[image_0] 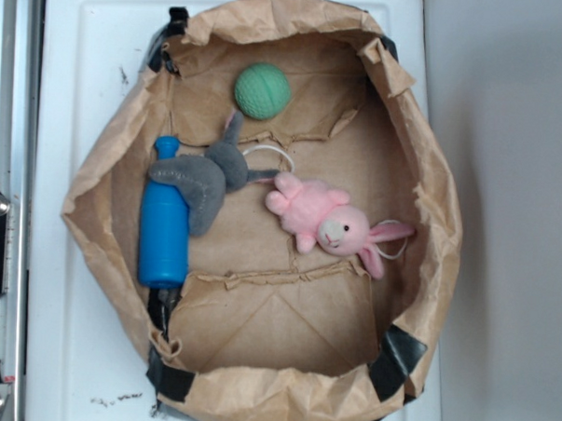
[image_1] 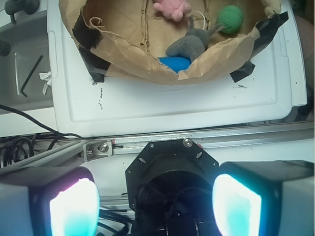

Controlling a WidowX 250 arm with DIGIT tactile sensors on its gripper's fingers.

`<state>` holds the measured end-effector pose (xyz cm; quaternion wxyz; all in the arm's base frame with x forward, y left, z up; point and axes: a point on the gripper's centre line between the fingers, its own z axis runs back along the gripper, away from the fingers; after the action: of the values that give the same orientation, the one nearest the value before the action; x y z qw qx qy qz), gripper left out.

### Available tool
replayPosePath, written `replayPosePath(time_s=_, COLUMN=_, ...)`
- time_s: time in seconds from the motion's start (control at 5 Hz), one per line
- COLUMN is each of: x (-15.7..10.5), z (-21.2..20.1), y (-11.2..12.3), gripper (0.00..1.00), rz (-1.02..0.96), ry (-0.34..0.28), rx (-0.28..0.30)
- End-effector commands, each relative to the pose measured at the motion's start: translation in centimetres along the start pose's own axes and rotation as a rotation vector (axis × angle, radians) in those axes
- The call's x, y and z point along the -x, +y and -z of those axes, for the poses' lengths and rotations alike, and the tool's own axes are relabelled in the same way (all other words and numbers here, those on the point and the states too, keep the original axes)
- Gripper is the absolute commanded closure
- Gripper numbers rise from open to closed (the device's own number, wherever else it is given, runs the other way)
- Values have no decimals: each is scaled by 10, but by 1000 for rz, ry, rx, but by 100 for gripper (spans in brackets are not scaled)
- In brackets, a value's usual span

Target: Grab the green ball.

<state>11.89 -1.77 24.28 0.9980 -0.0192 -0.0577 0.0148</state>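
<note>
The green ball [image_0: 263,90] lies at the far end inside an open brown paper bag [image_0: 96,179], apart from the other toys. The wrist view shows the green ball [image_1: 230,18] near the top right, behind the bag's near wall [image_1: 147,59]. My gripper [image_1: 155,204] hangs well outside the bag, above the robot's black base and the metal rail. Its two glowing pads [image_1: 74,209] stand wide apart with nothing between them. The gripper does not show in the exterior view.
In the bag also lie a pink plush bunny [image_0: 332,222], a grey plush toy [image_0: 208,175] and a blue bottle [image_0: 164,229]. The bag sits on a white board [image_1: 172,105]. A metal rail [image_1: 197,140] and black cables [image_1: 19,142] lie beside my base.
</note>
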Motion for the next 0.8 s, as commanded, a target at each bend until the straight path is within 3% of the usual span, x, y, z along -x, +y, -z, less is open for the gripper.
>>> replayPosePath(time_s=0.0, x=0, z=0, y=0, gripper=0, rz=0, ry=0, rx=0)
replayPosePath(time_s=0.2, x=-49, z=8, y=4, gripper=0, rz=-49, ry=-32, rx=7)
replayPosePath(time_s=0.4, x=-84, z=17, y=8, gripper=0, rz=-70, ry=-105, rx=-26)
replayPosePath(time_s=0.6, x=-113, z=32, y=42, gripper=0, rz=-317, ry=-164, rx=-52)
